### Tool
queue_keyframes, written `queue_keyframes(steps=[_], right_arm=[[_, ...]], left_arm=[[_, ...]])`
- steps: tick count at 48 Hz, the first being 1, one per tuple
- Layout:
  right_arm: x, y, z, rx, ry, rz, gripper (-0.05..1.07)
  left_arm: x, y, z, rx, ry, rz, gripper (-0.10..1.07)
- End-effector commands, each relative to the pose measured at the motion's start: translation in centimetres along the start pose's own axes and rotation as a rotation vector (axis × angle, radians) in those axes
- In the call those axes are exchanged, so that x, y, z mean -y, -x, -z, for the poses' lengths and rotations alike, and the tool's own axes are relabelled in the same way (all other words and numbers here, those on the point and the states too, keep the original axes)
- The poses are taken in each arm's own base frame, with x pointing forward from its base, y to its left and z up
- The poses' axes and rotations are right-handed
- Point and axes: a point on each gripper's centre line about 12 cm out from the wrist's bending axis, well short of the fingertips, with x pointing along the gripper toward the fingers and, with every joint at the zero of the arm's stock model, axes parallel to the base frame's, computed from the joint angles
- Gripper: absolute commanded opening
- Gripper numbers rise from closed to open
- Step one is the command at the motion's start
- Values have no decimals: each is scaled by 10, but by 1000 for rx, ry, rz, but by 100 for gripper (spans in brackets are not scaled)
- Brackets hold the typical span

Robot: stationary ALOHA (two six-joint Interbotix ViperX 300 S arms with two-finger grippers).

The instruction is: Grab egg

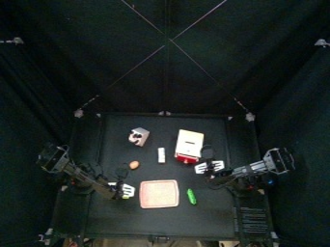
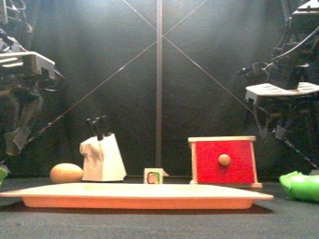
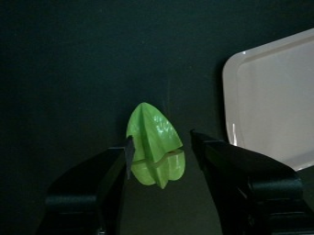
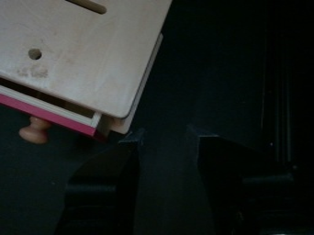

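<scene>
The egg [image 1: 133, 165] is a small brown-orange oval lying on the table left of centre, just beyond the pink board [image 1: 160, 194]. In the front view the egg [image 2: 65, 173] sits beside a white object [image 2: 103, 159]. My left gripper [image 1: 120, 187] hovers a little nearer the front than the egg, at the board's left edge. In the left wrist view the left gripper [image 3: 160, 151] is open, its jaws straddling a bright-green piece [image 3: 156, 145], not the egg. My right gripper [image 1: 206, 169] is open and empty next to the red-fronted wooden box [image 4: 73, 55].
The box [image 1: 190, 145] stands right of centre with its knob [image 2: 225, 160] facing the front. A small white block [image 1: 160, 154] lies mid-table. Another green piece [image 1: 191, 197] lies at the board's right edge. Black curtains close in the table.
</scene>
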Motion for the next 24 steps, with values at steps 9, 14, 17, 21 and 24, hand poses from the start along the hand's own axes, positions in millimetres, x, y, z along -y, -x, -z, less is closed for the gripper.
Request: queue_keyframes(steps=[9, 14, 17, 21, 24], right_arm=[[1, 6, -4, -9, -24, -18, 79], [1, 6, -4, -9, -24, -18, 79], [1, 6, -4, -8, -24, -19, 79], [1, 5, -4, -7, -23, -18, 79], [1, 5, -4, -7, -23, -18, 79]], left_arm=[[9, 27, -19, 73, -43, 119, 87], [7, 37, -31, 118, -60, 170, 87], [5, 39, -38, 149, -77, 190, 87], [2, 41, -48, 208, -153, 211, 87], [-1, 45, -54, 241, -217, 226, 87]])
